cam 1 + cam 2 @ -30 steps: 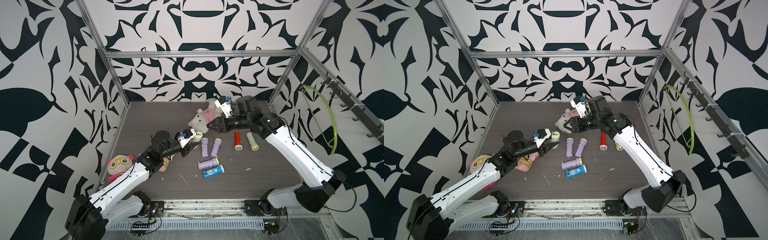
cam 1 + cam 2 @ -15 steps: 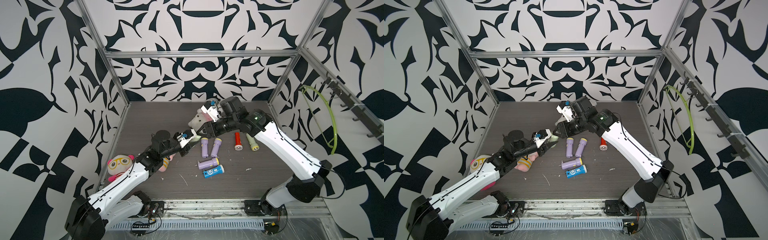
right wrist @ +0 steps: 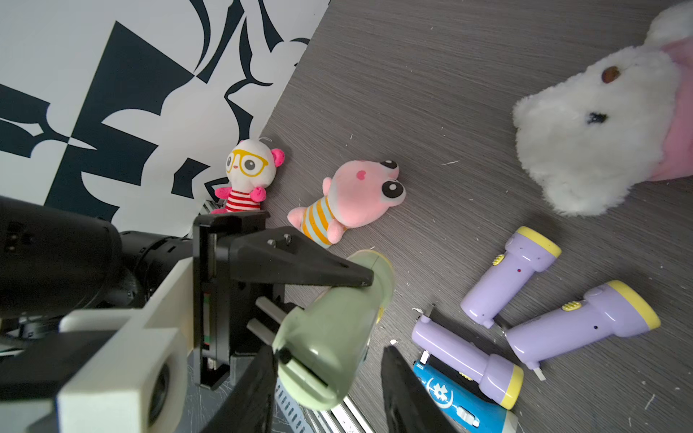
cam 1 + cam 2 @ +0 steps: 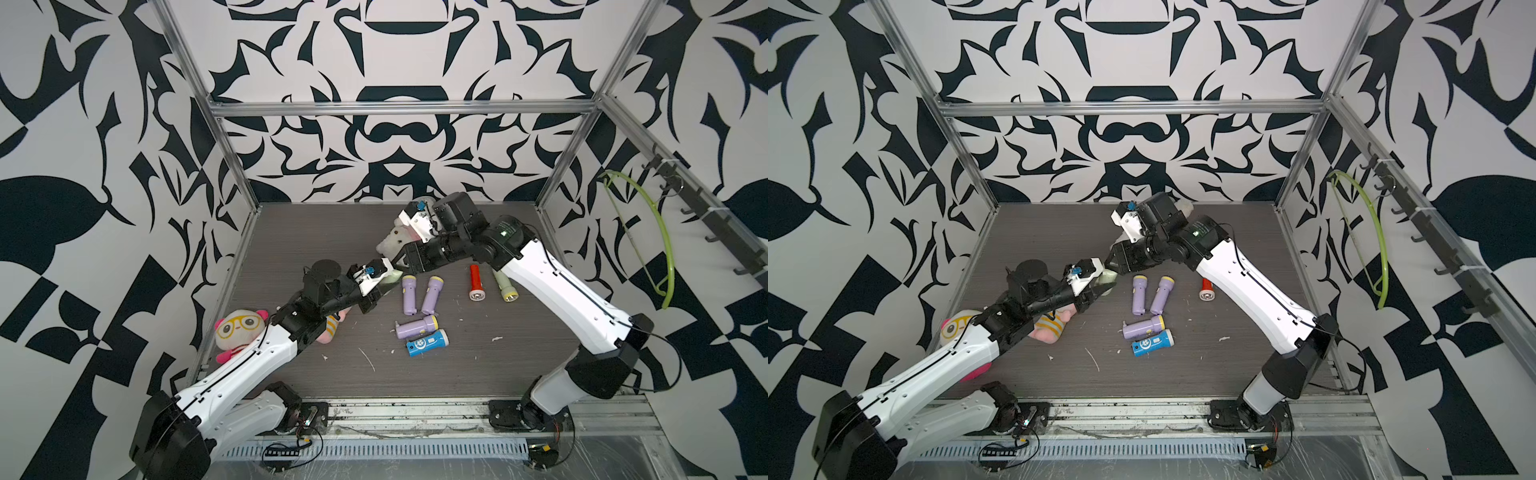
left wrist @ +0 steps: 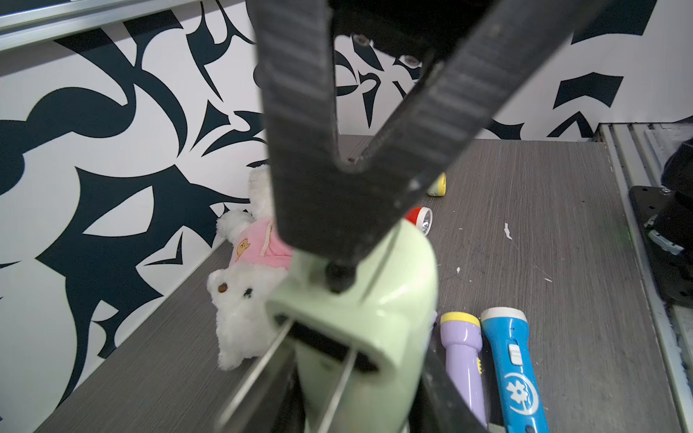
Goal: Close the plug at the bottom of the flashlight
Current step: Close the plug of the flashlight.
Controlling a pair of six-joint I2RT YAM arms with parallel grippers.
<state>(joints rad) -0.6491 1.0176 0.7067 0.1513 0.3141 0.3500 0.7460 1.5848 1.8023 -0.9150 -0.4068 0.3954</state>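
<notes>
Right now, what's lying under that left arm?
A pink striped plush pokes out beneath the left arm, which hides the rest from above. A glasses-wearing plush sits beside, partly hidden.

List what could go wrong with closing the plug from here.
1. The prongs point toward the body of the left tool; folding them may jam there.
2. The right tool stands open around the end of the green flashlight; a skewed push could twist it out of the left tool.

Scene being lit brightly and evenly, soft shadows being thrown on the table point(image 3: 412, 93), green flashlight point(image 5: 356, 330) being blurred in left wrist view
</notes>
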